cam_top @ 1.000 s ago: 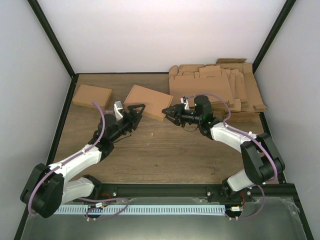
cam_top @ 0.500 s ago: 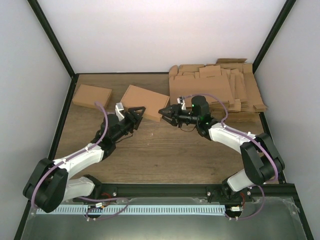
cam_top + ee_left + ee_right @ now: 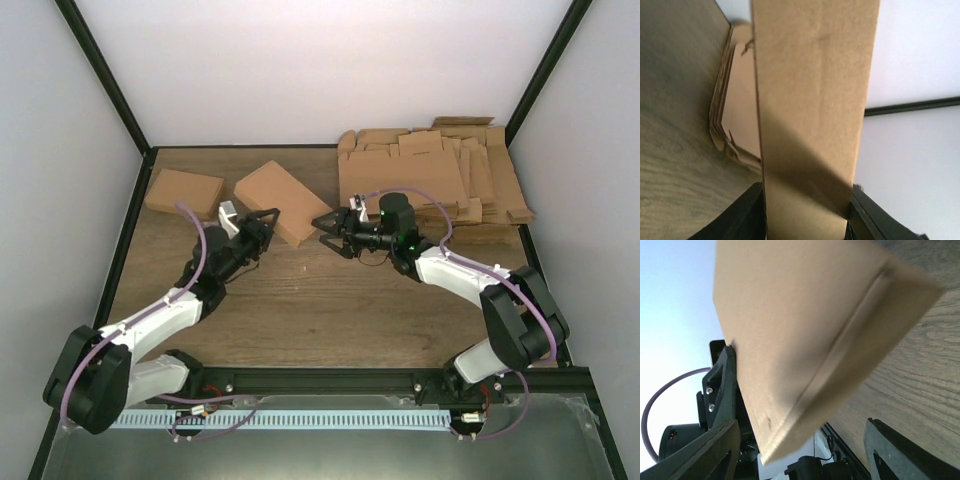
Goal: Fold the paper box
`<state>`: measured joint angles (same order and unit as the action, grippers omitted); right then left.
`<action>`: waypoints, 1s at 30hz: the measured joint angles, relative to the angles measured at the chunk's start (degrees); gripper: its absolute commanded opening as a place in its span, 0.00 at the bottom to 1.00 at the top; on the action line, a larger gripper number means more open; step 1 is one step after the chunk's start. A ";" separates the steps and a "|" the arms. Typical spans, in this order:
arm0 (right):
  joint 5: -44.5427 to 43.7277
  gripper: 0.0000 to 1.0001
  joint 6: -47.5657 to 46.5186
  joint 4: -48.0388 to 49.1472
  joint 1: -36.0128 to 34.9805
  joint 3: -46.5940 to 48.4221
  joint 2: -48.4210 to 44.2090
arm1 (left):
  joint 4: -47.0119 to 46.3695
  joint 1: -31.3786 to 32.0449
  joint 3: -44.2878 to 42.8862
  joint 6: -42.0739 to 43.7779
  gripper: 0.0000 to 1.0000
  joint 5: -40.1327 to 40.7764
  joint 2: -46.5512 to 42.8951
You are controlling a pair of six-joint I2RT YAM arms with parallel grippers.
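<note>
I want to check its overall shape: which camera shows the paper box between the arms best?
The top external view: nearly the whole paper box shows, closed. The left wrist view shows only one narrow side between the left end effector's fingers; the right wrist view shows a blurred close-up, cropped at the top.

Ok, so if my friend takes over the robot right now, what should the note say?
Grippers: left fingers shut on the paper box, at its near end; right fingers open, close to its other side.
Things: another closed box lies far left; the stack of flat cardboard sheets sits far right.
Done: the paper box looks folded shut.
To do: probably just set it down, maybe by the other box.
</note>
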<state>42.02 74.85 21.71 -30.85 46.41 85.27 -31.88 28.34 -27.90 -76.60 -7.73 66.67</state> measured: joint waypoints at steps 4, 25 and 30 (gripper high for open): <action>0.15 0.79 -1.42 -0.22 0.00 0.00 0.00 | 0.52 -3.74 0.00 0.79 0.41 -0.33 -1.64; -1.38 0.78 -15.82 -10.93 3.37 0.00 -7.50 | 0.48 -43.10 -3.93 5.95 0.36 -13.07 10.75; -1.60 0.78 -17.75 -12.74 3.48 0.00 -9.03 | -4.72 -44.52 -6.32 4.81 0.35 -12.55 18.91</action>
<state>40.42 57.10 8.97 -27.38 46.41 76.25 -36.60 -16.19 -34.22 -71.79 -20.27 85.58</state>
